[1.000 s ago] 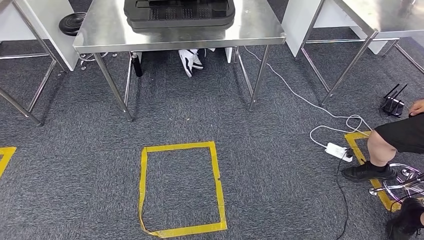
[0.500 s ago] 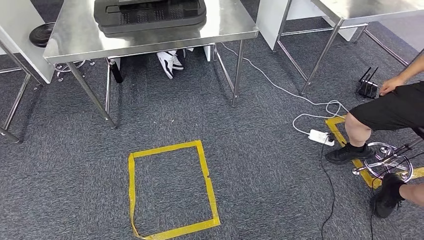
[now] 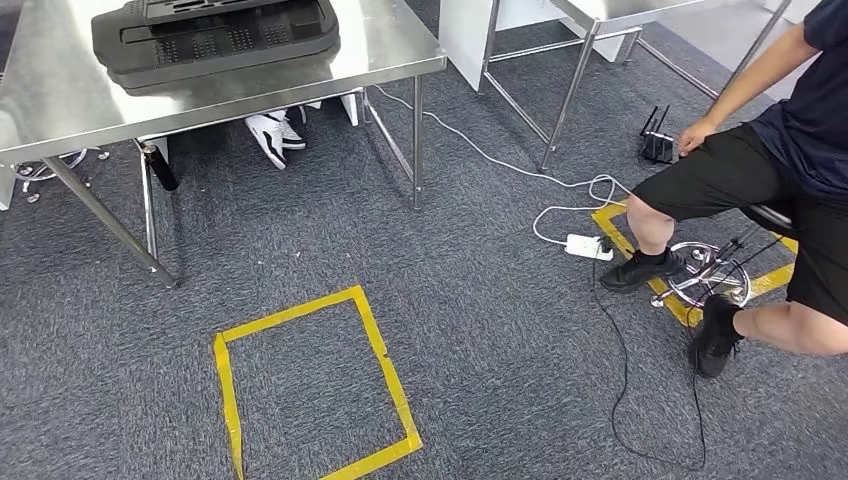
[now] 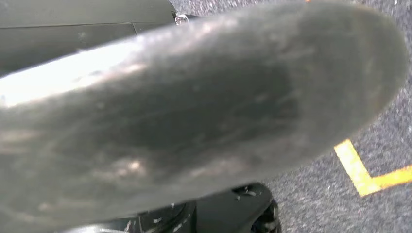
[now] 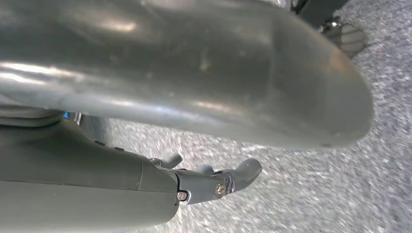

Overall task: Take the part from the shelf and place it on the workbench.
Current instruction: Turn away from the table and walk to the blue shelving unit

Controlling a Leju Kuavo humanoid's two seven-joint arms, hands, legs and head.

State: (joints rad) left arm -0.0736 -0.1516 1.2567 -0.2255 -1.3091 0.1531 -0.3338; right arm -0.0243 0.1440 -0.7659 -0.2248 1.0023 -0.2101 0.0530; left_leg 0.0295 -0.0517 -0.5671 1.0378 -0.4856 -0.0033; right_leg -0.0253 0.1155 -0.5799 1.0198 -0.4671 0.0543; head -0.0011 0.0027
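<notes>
Head view: black part lies on steel workbench.

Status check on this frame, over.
Right hand empty, fingers apart; left hand blurred, unclear. Black tray on table. Person seated right, power strip on floor.

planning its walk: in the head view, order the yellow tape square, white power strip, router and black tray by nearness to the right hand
Judged with the right hand hanging low at the robot's side:
1. Yellow tape square, floor, just ahead.
2. White power strip, floor, to the right.
3. Router, far right, and black tray on the table: too close to call.
</notes>
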